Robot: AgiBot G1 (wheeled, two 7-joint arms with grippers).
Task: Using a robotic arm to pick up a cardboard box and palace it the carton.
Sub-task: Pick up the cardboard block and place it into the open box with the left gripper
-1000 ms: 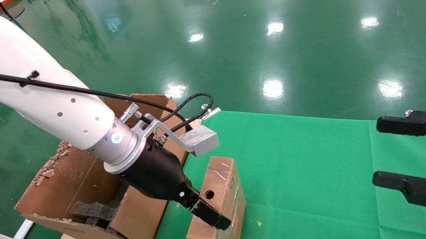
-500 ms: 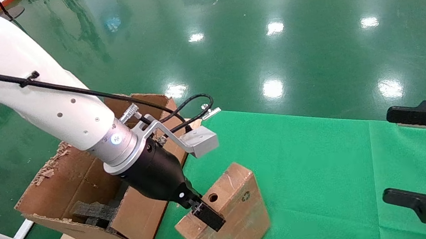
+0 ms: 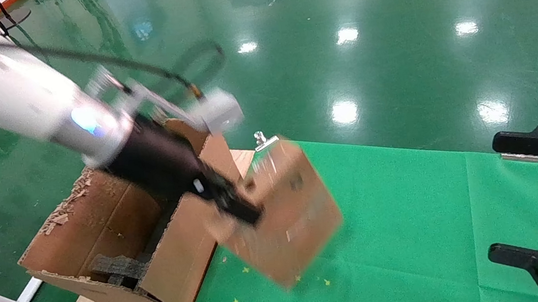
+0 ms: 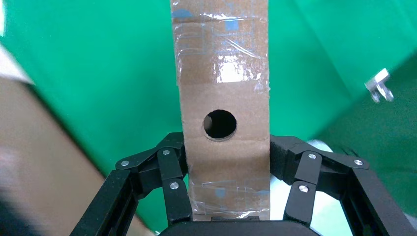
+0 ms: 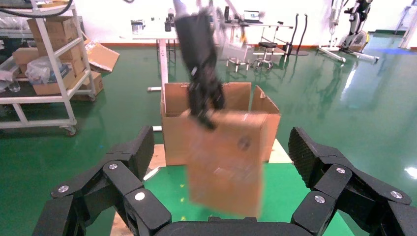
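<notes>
cardboard box: hanging in the air above the green mat, just beside the carton
left gripper: clamping the box's broad sides, its long axis pointing away from the jaws
right gripper: idling, spread wide, well apart
hidden: blur is smearing the box's edges

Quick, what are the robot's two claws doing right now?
Left gripper: shut on the cardboard box, lifted beside the carton.
Right gripper: open, holding nothing.
</notes>
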